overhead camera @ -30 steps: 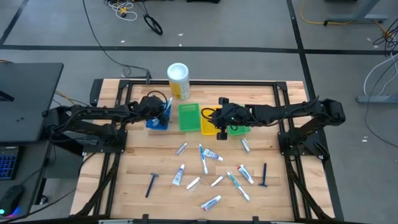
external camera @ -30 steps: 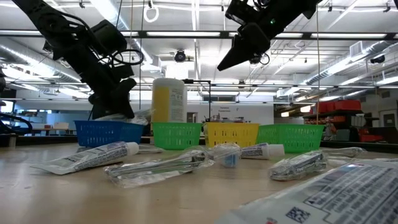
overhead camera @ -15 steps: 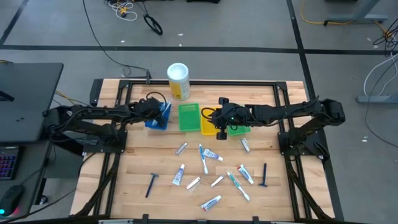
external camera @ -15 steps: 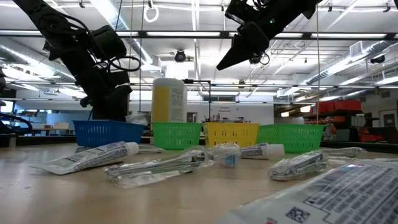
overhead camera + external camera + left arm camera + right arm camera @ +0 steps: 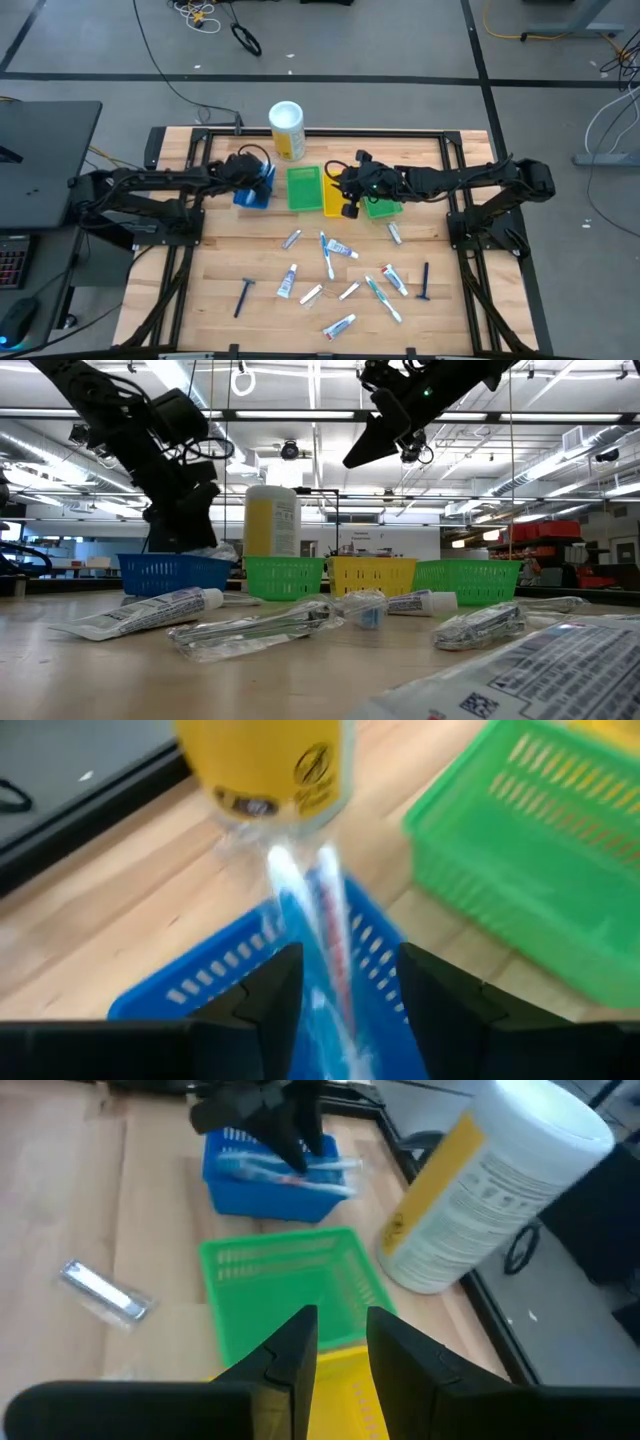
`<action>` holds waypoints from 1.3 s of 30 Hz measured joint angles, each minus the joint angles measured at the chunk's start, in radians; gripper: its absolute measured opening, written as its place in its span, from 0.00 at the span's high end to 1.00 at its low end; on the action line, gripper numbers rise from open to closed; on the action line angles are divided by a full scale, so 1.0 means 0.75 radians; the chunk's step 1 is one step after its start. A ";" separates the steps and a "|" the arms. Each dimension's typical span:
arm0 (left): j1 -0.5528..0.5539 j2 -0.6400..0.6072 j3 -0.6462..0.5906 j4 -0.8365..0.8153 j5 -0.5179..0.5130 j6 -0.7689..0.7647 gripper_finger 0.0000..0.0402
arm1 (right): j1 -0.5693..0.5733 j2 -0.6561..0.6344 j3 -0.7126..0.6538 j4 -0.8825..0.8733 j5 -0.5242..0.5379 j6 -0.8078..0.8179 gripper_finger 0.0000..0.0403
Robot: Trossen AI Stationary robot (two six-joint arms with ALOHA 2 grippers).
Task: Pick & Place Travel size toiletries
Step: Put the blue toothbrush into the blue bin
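My left gripper (image 5: 260,178) hangs open over the blue bin (image 5: 250,196). Two wrapped toothbrushes lie in that bin, their far ends over the rim toward the canister. The fingers (image 5: 270,990) stand on either side of their near ends. My right gripper (image 5: 347,198) hovers open above the yellow bin (image 5: 332,203), with nothing between its fingers (image 5: 300,1342). Several toiletries lie loose on the near half of the table: toothpaste tubes (image 5: 343,251), toothbrushes (image 5: 381,297), razors (image 5: 244,294) and silver tubes (image 5: 291,239).
A tall white-and-yellow canister (image 5: 286,128) stands behind the bins. Two green bins (image 5: 304,188) (image 5: 384,208) flank the yellow one in the row. The arms' dark frames run along the table's left and right sides. A laptop sits off the table to the left.
My right gripper has rolled a little about its own axis above the yellow bin, staying in place.
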 joint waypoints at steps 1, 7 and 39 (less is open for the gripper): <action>-0.001 0.000 0.023 -0.017 0.014 0.009 0.57 | 0.000 0.000 0.000 -0.006 -0.011 -0.001 0.75; -0.020 -0.001 0.140 -0.151 0.034 0.084 0.58 | 0.002 0.001 0.000 -0.058 -0.296 -0.042 0.75; -0.087 -0.001 0.174 -0.177 0.036 0.053 0.58 | 0.187 0.352 0.000 -0.029 -0.500 0.493 0.52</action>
